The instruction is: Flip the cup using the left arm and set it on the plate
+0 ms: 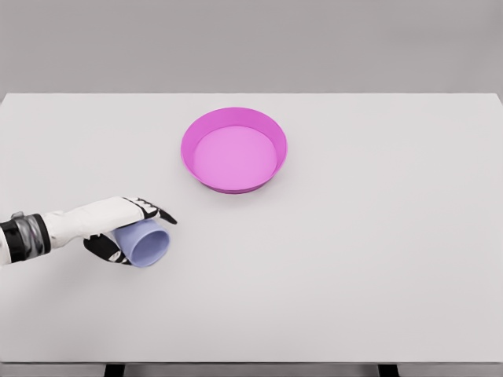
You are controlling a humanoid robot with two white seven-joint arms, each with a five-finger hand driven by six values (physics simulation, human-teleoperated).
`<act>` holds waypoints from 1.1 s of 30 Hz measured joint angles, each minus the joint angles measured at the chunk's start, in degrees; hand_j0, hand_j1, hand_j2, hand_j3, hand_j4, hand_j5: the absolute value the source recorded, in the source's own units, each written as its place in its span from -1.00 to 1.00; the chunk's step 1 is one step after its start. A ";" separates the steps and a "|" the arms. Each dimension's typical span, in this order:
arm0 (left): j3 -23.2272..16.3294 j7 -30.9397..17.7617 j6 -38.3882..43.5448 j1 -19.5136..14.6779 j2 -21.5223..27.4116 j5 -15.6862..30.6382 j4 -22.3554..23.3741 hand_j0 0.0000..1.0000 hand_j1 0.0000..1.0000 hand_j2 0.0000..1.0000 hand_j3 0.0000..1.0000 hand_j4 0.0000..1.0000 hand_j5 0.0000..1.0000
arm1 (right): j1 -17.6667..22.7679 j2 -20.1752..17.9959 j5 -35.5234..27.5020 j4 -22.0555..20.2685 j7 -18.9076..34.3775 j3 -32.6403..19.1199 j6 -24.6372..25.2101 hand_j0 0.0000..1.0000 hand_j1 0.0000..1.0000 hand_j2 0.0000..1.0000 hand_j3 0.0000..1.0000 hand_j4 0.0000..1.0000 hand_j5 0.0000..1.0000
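Fingers [154, 210] of left hand [118, 224] wrapped round tilted cup [146, 243], near-left on counter [354, 259]; plate [234, 150] well apart, far centre.

The table [354, 259] is smooth, matt white. The plate [234, 181] and cup [148, 243] look like smooth matt plastic. The robot hand [130, 228] has a white shell with dark fingers.

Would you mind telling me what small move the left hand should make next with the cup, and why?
Probably lift and rotate the wrist to bring the cup upright. The left hand already has its fingers wrapped around the cup, which lies tilted on its side, opening toward the camera, and the pink plate sits apart, farther back and to the right.
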 measured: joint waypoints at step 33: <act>4.15 1.72 -0.42 -4.92 -9.95 27.15 6.62 0.27 0.27 0.27 0.27 0.27 0.27 | 0.00 0.00 0.00 0.00 0.00 0.00 0.02 1.00 1.00 1.00 1.00 1.00 1.00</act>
